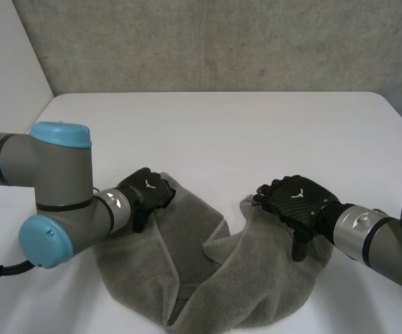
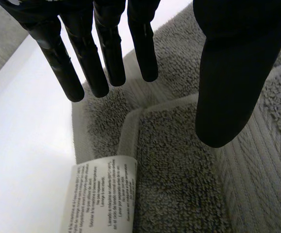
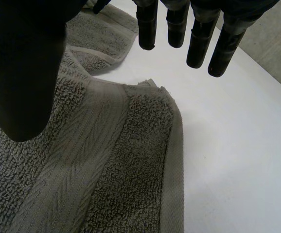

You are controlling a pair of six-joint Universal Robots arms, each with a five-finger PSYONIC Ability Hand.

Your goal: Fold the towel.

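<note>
A grey towel [image 1: 256, 278] lies bunched in a U shape near the table's front edge, its two far corners pointing away from me. My left hand [image 1: 145, 191] hovers over the left far corner with fingers [image 2: 106, 48] straight and thumb apart, nothing between them. Under it the towel corner [image 2: 179, 184] is doubled over, with a white care label [image 2: 104, 194] beside it. My right hand [image 1: 295, 202] is over the right far corner [image 3: 150, 97], fingers [image 3: 199, 39] straight, thumb spread over the towel [image 3: 116, 160], holding nothing.
The white table [image 1: 222, 132] stretches bare beyond the towel to a grey concrete wall [image 1: 222, 42] at the back. Both forearms reach in low from the sides.
</note>
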